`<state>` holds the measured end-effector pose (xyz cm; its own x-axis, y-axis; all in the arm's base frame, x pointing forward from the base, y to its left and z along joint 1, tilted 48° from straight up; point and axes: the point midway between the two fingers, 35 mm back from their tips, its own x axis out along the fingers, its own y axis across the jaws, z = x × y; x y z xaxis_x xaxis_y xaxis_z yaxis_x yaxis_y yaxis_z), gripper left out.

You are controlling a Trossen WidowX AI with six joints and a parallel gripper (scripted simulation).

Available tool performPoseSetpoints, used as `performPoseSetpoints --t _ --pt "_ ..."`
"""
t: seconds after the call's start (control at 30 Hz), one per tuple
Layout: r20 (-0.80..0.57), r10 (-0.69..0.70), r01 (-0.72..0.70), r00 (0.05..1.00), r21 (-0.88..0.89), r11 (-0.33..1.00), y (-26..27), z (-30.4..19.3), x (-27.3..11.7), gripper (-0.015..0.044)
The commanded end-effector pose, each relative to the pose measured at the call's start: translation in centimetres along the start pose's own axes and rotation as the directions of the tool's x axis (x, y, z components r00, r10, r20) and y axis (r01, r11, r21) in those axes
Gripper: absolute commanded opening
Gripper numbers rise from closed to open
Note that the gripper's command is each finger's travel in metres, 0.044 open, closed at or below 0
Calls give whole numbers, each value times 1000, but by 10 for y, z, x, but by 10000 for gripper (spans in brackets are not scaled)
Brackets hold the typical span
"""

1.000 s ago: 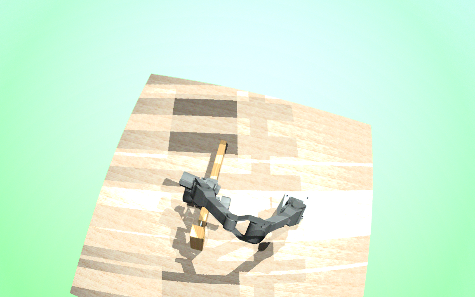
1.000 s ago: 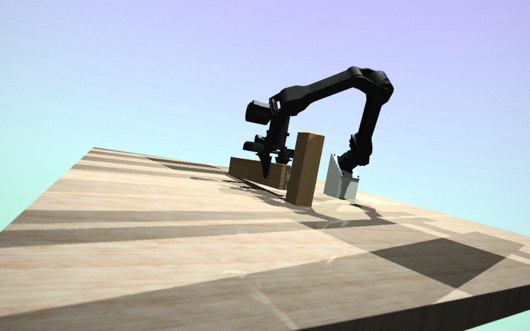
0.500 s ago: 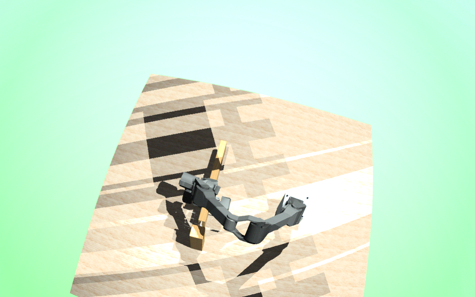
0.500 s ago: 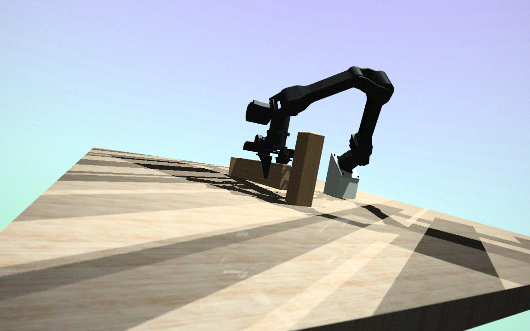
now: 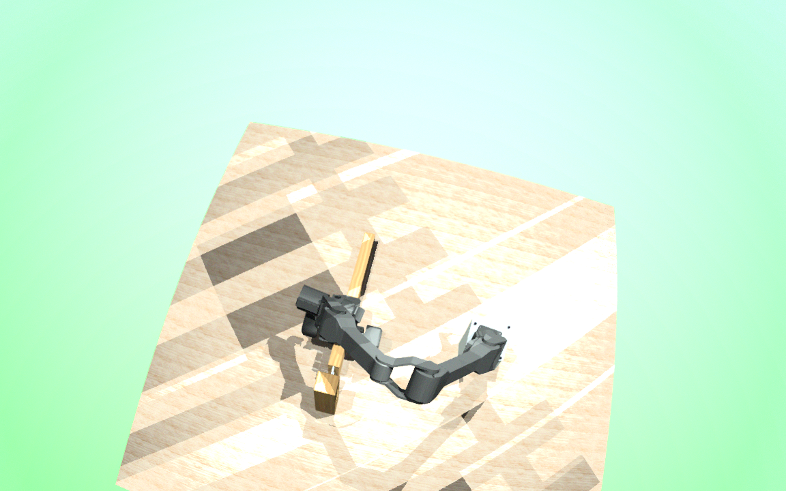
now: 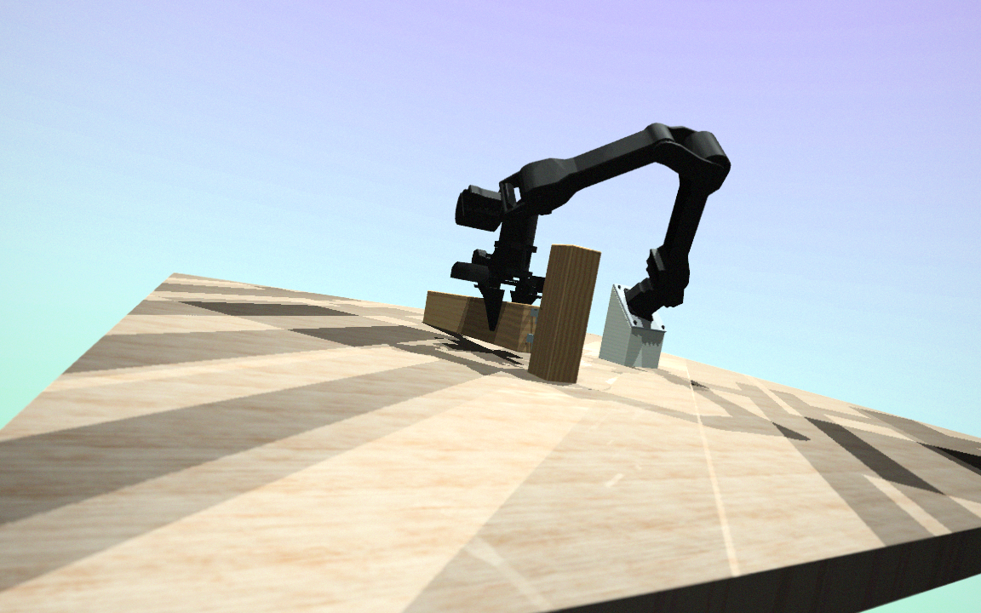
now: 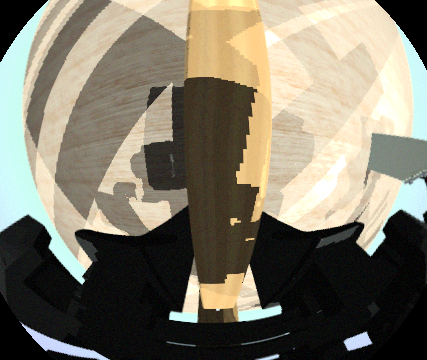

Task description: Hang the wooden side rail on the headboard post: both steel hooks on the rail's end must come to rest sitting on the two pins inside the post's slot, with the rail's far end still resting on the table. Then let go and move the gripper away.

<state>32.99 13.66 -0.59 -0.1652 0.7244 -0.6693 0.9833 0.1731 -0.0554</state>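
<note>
The wooden side rail (image 5: 360,269) (image 6: 446,311) (image 7: 223,125) runs toward the upright headboard post (image 5: 327,397) (image 6: 564,312). My gripper (image 6: 507,313) (image 7: 219,203) is shut on the rail, one finger on each side, near its post end. In the top view the arm hides the fingers. The rail's far end appears to rest on the table; its near end looks slightly raised. Steel hooks (image 5: 332,369) (image 6: 532,313) show in the narrow gap between rail and post. The slot and pins are hidden, so I cannot tell whether the hooks sit on the pins.
The arm's pale base (image 5: 464,337) (image 6: 617,342) stands to the right of the rail and post. The arm arches from it to the rail. The wooden table (image 5: 505,183) (image 6: 288,472) carries broad patches of light and shadow.
</note>
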Motion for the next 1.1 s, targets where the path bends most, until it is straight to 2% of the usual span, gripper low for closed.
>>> performPoseSetpoints --t 0.0,1.07 --pt "1 7 -7 1000 5 1000 2 -1 -2 0" --pt "1 7 -7 1000 5 1000 1 -4 -2 0"
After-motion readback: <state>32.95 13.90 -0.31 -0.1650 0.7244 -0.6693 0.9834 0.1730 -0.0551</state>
